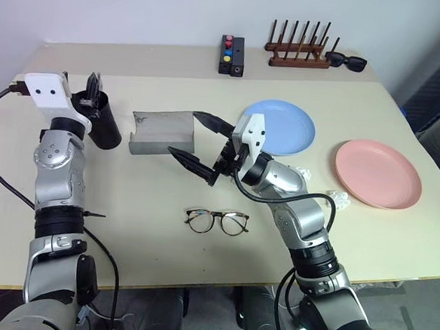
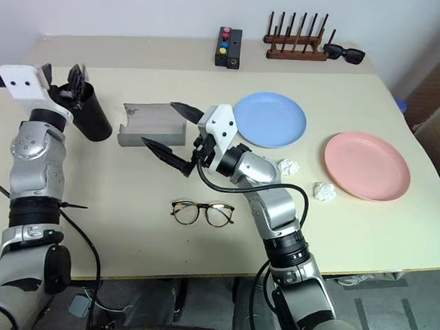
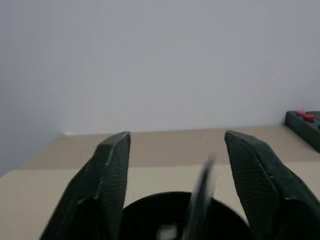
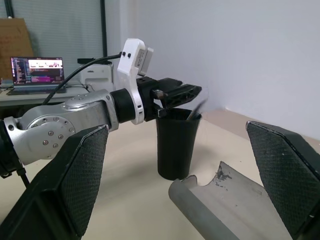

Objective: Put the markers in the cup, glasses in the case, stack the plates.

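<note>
Now left gripper [image 3: 175,175] let go, marker [image 3: 200,200] dropping in black cup [image 1: 102,123] near table's left edge. Right gripper [image 1: 199,145] wide open, empty. Next: grab glasses [image 1: 217,221].

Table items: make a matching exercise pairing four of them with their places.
Things:
1. glasses
2. cup
3. blue plate
4. pink plate

Places:
A. far right of the table
B. under the left claw
C. near edge, lying open
D. just right of the open case

Pairs: 1-C, 2-B, 3-D, 4-A
</note>
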Robot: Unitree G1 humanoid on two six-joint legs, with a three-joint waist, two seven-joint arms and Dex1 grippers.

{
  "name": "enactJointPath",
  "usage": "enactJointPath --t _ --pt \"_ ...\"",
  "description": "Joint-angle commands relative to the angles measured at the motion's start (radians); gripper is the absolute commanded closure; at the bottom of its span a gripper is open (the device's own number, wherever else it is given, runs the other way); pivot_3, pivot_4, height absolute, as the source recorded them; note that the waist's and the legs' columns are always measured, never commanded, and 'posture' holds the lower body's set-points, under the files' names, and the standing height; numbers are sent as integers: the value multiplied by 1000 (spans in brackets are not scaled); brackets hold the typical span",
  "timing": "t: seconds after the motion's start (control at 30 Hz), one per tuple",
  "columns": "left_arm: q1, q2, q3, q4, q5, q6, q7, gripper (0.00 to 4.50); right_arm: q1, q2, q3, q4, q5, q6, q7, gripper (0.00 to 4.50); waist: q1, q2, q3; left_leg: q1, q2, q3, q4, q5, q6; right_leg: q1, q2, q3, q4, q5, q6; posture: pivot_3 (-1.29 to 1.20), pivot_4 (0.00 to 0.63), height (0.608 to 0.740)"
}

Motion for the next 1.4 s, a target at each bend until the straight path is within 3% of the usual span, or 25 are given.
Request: enactJointPath --t 0.03,0.27,0.37,0.43,0.57,0.73,1.0,1.23,1.33,1.4 --pt "-9 1 0 -35 -6 -4 2 1772 -17 9 -9 -22 10 -13 0 0 0 0 0 0 0 0 0 0 0 0 0 0 0 0 0 0 150 739" --pt "-22 9 3 -100 -70 32 -63 1772 -14 -1 -12 -31 7 -8 -2 0 0 0 0 0 0 0 0 0 0 0 0 0 0 0 0 0 150 739" --pt "-39 51 -18 -166 -154 127 -200 1002 -15 -18 -22 -27 2 -10 -3 0 -1 0 0 0 0 0 0 0 0 0 0 0 0 0 0 0 150 739" --pt "-38 99 -57 -209 -191 200 -316 44 -17 -32 -30 -23 1 -11 -2 0 -1 0 0 0 0 0 0 0 0 0 0 0 0 0 0 0 150 739" --pt "-23 218 -161 -276 -253 382 -554 44 -19 -66 -45 -25 -1 -9 -1 0 -2 0 0 0 0 0 0 0 0 0 0 0 0 0 0 0 150 739" --pt "-33 325 -335 -218 -201 533 -770 44 -7 -121 -57 -45 4 6 18 0 -2 1 1 0 0 0 0 0 0 0 0 0 0 0 0 0 150 739" --pt "-194 316 -528 128 42 523 -803 44 30 -135 -46 -91 2 26 6 0 -2 1 1 0 0 0 0 0 0 0 1 0 0 -1 0 0 150 739" --pt "-254 282 -572 299 143 444 -847 44 47 -131 -41 -115 -1 40 -11 0 -2 1 1 -1 0 0 0 0 0 0 1 0 0 -1 0 0 150 739" --pt "-251 272 -570 317 156 428 -868 767 49 -131 -41 -116 -1 41 -14 0 -3 1 1 -1 0 0 0 0 0 0 1 0 0 -1 0 0 150 739" --pt "-249 267 -563 322 161 421 -876 1781 49 -131 -41 -117 -1 41 -14 0 -2 1 1 0 0 0 0 0 0 0 1 0 0 -1 0 0 150 739"
